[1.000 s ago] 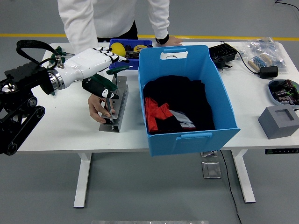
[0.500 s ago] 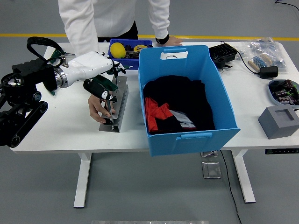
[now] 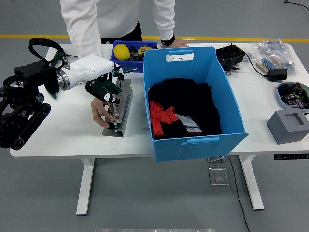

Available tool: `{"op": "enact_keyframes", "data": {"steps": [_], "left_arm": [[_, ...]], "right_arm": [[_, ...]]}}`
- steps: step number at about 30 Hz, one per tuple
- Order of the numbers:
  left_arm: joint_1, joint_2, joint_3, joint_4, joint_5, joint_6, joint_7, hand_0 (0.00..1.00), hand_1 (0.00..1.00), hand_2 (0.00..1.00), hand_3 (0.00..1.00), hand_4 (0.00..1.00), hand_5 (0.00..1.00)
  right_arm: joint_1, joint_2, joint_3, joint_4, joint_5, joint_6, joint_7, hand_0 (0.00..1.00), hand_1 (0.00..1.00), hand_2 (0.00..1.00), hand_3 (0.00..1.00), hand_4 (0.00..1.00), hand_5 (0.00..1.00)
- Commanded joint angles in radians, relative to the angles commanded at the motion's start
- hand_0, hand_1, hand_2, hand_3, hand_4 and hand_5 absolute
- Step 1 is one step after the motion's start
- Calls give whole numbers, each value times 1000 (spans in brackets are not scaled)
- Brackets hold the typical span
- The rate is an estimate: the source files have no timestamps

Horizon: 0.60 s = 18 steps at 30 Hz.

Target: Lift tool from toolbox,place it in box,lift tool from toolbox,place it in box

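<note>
While the white bench (image 3: 63,130) carries everything, the biggest thing on it is the blue box (image 3: 193,140), open-topped, holding a heap of black cloth (image 3: 186,104) with a red piece (image 3: 161,118) and a pale tag or card on top; no tool shows inside it. Left of the box, just beside its wall, stands the grey metal toolbox (image 3: 121,113), a narrow rack with green-handled tools (image 3: 102,89) standing in it. Behind it sits a small blue bin (image 3: 116,48) with a yellow item and other bits I cannot make out.

A person in a white top stands at the far side; 1 person's hand (image 3: 102,111) steadies the near end of the rack, the other rests on the bench behind the box.

The robot's left hand (image 3: 104,72) reaches in over the rack with its fingers curled around the green handles; whether they have truly closed on 1 tool I cannot tell. The right arm is not seen.

Risks, as I judge them: the person's hand lies right under the robot's hand, so a descent or swing could strike it; a tool pulled at an angle could bind and drag or tip the rack; a loose hold could drop the tool short of the box rim.
</note>
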Motion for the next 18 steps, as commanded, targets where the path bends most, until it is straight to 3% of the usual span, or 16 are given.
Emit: {"op": "enact_keyframes", "data": {"steps": [15,16,18], "left_arm": [[-16,1,20,36,0,-25,3,458,362,352,525,998,483],[-16,1,21,36,0,-27,4,425,304,283,416,998,483],[-17,1,22,37,0,-29,7,425,304,283,416,998,483]], "right_arm": [[-7,1,-2,0,7,-3,-1,690,688,780,660,894,734],[-8,1,-3,0,8,-3,-1,691,687,780,660,894,735],[-9,1,-4,0,8,-3,-1,691,687,780,660,894,735]]}}
